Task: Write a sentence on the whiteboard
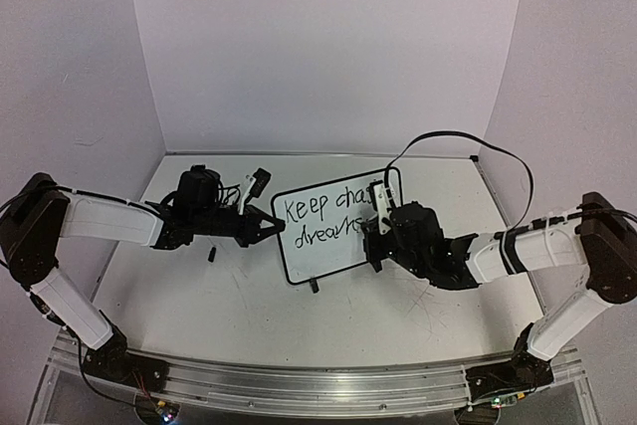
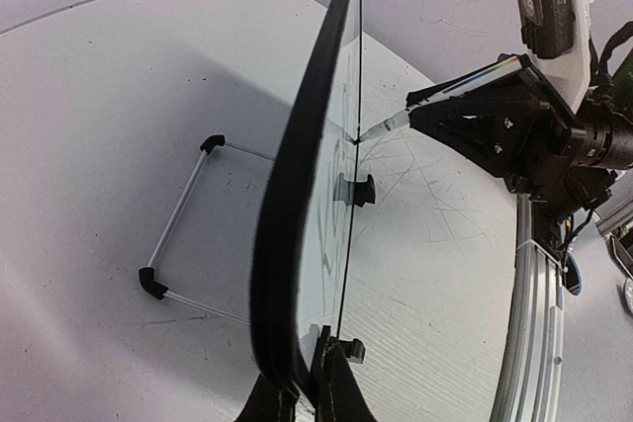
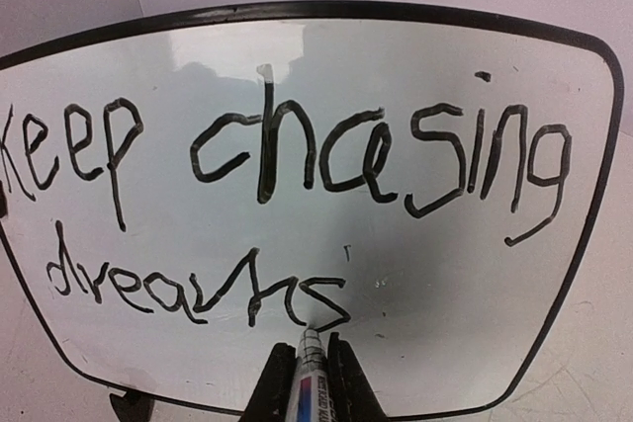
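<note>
- Pale walls surround a white table (image 1: 249, 316), seen from above.
- Whiteboard (image 1: 328, 258) stands upright near the table's middle.
- Sentence (image 3: 263, 145) in black handwriting reads "Keep chasing dreams" over two lines.
- Left gripper (image 1: 272, 227), at the board's 9 o'clock, pinches its black frame.
- Right gripper (image 3: 308, 358), at the board's 3 o'clock, is clamped on a marker (image 3: 313, 384), whose tip touches the final "s".

- Top view: bright, even light from above; faint soft shadows on the table (image 1: 199, 296) under both arms.
- Left wrist view: heavy fisheye bend (the whiteboard (image 2: 295, 195) edge curves and blurs near the lens).
- Right wrist view: pale glare along the whiteboard's top edge, grey shadow beside the marker (image 3: 310, 368) tip; the sentence (image 3: 265, 145) is sharp.
</note>
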